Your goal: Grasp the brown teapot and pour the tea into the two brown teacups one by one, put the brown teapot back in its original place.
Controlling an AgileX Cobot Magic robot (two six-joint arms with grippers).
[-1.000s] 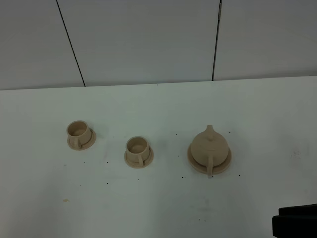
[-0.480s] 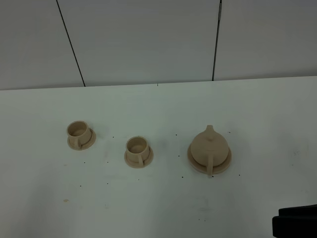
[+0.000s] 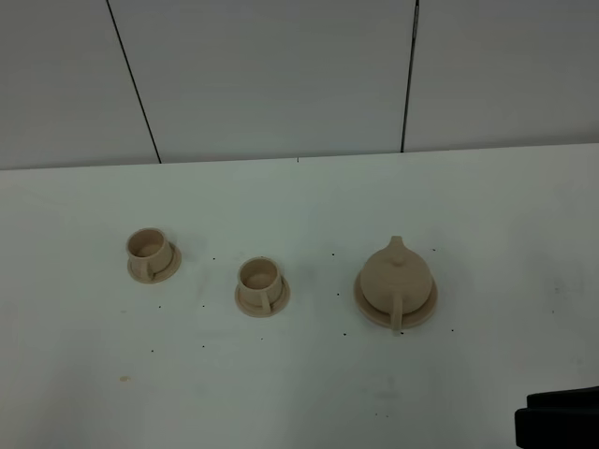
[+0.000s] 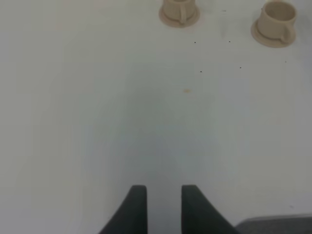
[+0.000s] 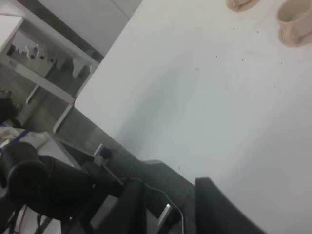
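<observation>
The brown teapot (image 3: 397, 277) sits upright on its wide saucer (image 3: 374, 313) at the right of middle, with its handle toward the front. The two brown teacups stand on small saucers, one at the left (image 3: 149, 251) and one near the middle (image 3: 259, 281). Both cups also show far off in the left wrist view (image 4: 179, 9) (image 4: 278, 20). In the right wrist view one cup (image 5: 295, 20) and part of a saucer (image 5: 242, 4) show. My left gripper (image 4: 163, 195) is empty over bare table, its jaws a little apart. My right gripper (image 5: 168, 195) is empty by the table's front edge, jaws apart. The teapot is out of both wrist views.
A black part of the right arm (image 3: 557, 423) shows at the front right corner. The white table (image 3: 299, 196) runs back to a grey panelled wall. Beyond the table's front edge, the right wrist view shows a shelf (image 5: 29, 53) and black equipment (image 5: 34, 180).
</observation>
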